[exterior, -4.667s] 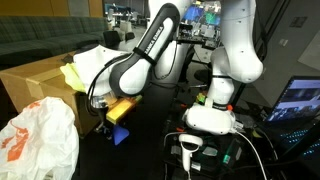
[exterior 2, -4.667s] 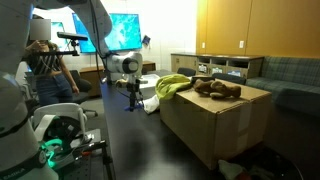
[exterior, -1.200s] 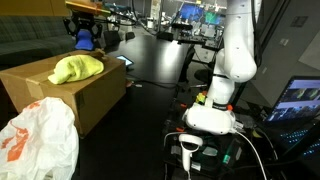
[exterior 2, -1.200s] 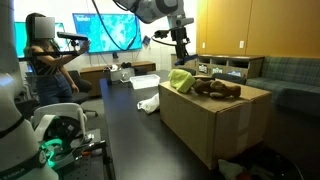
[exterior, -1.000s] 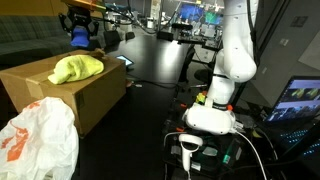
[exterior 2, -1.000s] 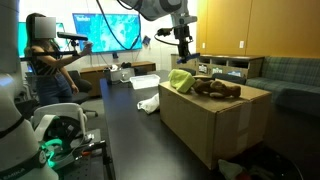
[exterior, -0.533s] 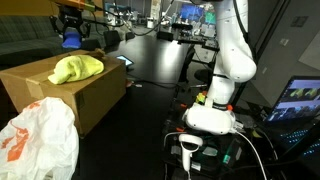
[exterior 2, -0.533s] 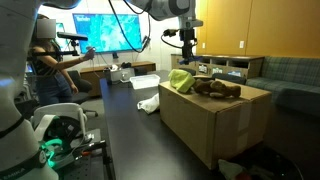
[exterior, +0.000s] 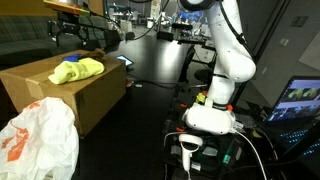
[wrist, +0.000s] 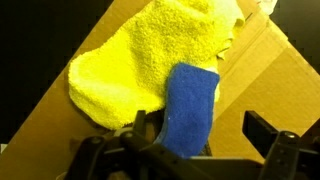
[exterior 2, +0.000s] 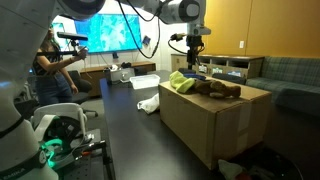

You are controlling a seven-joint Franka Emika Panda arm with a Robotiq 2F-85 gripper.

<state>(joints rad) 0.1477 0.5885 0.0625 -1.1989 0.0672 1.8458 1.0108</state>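
Observation:
Over a large cardboard box [exterior: 60,95] [exterior 2: 225,120] [wrist: 275,75] lies a crumpled yellow cloth [exterior: 80,69] [exterior 2: 180,81] [wrist: 150,55]. My gripper [exterior: 68,34] [exterior 2: 193,55] [wrist: 205,128] hangs just above the cloth with its jaws open. In the wrist view a blue soft block [wrist: 190,105] lies on the edge of the cloth, below the empty fingers [wrist: 268,130]. In an exterior view a small blue patch [exterior: 72,62] shows on the cloth under the gripper.
A brown plush toy [exterior 2: 218,88] lies on the box beside the cloth. A white plastic bag [exterior: 35,135] sits in front of the box. The robot's base [exterior: 212,115] stands at the right. A person [exterior 2: 50,65] and a paper roll [exterior 2: 148,104] are farther off.
The arm has carried the blue block sideways to above the yellow cloth. The jaws, shut on the block before, now stand open and the block lies on the edge of the cloth below them.

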